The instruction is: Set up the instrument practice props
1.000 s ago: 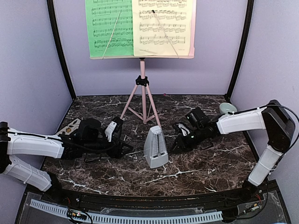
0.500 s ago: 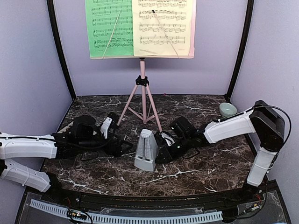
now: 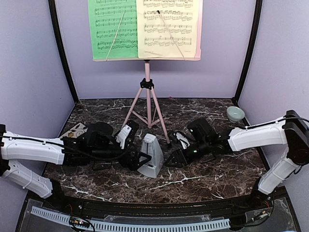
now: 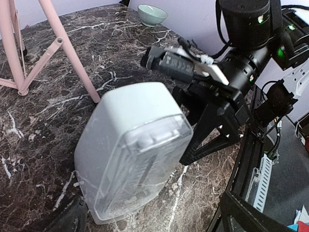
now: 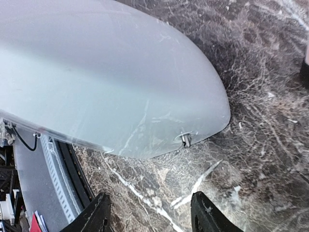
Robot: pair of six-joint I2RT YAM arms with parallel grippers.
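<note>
Top view: the small light-grey pyramid metronome [image 3: 150, 155] stands upright on the dark marble-patterned table [image 3: 207, 180]. It sits midway between the side edges, long axis vertical, narrow end up. The left gripper [image 3: 139, 160] and right gripper [image 3: 173, 158] flank it.

Left wrist: jaws spread wide, the blurred metronome between them.

Right wrist: jaws parted and empty, the metronome just beyond the fingertips [image 5: 206, 212].
</note>
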